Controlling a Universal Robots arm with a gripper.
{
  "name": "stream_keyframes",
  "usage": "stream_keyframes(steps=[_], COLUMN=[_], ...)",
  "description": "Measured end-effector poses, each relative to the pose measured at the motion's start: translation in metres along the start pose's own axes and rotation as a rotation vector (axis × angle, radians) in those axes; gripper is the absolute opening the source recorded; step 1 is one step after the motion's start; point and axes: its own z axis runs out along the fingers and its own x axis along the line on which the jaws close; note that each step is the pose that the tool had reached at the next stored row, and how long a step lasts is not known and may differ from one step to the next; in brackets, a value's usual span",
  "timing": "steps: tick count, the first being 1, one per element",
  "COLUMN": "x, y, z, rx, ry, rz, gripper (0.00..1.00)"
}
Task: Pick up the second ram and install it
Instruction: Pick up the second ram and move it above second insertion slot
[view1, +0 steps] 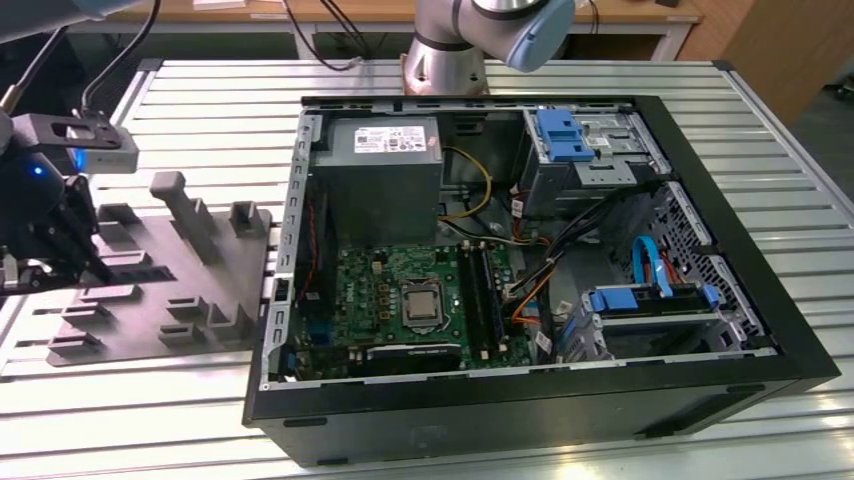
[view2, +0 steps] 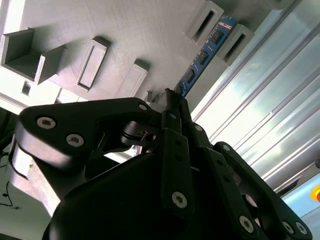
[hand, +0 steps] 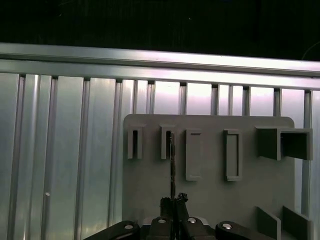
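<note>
Closest to the wrist, the gripper (hand: 172, 202) has its fingers drawn together on the near end of the second ram (hand: 172, 165) and holds nothing else. In the first wrist view the stick appears edge-on, a thin dark line running straight away from the fingertips. In the second wrist view its flat side with the row of chips is turned towards us.

The far end of the stick is in the air over the grey holder block, clear of the narrow slots, so we judge it gripped and free of its seat. The block lies on the ribbed metal desk (hand: 65, 150).

Further off, on the exterior view's right and right beside the block, the open computer case (view1: 747, 330) lies on its side with the motherboard (view1: 400, 290) exposed.

We see two risks:
- The hold is on one end only. A long, thin stick gripped there could pivot or slip between the fingers.
- A sideways move too low over the block could knock the far end against the slot walls — that might drag the block or flex the stick.
</note>
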Motion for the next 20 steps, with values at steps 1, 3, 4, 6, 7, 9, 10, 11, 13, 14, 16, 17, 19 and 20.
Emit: stream_keyframes(steps=[1, 3, 4, 6, 7, 9, 10, 11, 13, 14, 16, 17, 19, 20], x=[0.0, -0.0001, -0.0001, -0.0002, -0.0002, -0.0003, -0.0003, -0.0003, -0.0004, -0.0004, -0.0005, -0.0005, -0.0006, -0.0006], y=[0.0, 0.0001, 0.0001, 0.0001, 0.0001, 0.0002, 0.0002, 0.0002, 0.0003, 0.0003, 0.0003, 0.0003, 0.0003, 0.0004], z=[-0.0013, -0.0034, -0.0044, -0.0064, -0.0075, -0.0099, -0.0109, -0.012, -0.0142, -0.0154, -0.0173, -0.0182, -0.0202, -0.0214], rx=[0.0, -0.0002, -0.0001, 0.0, 0.0, -0.0001, 0.0001, 0.0, -0.0001, -0.0001, 0.0, 0.0, -0.0001, -0.0001], ry=[0.0, -0.0001, -0.0001, -0.0003, -0.0003, -0.0003, -0.0004, -0.0004, -0.0003, -0.0003, -0.0003, -0.0003, -0.0004, -0.0003], rz=[0.0, 0.0, 0.0, 0.0, 0.0, 0.0, 0.0, 0.0, 0.0, 0.0, 0.0, 0.0, 0.0, 0.0], gripper=[0.14, 0.14, 0.14, 0.14, 0.14, 0.14, 0.14, 0.14, 0.14, 0.14, 0.14, 0.14, 0.14, 0.14])
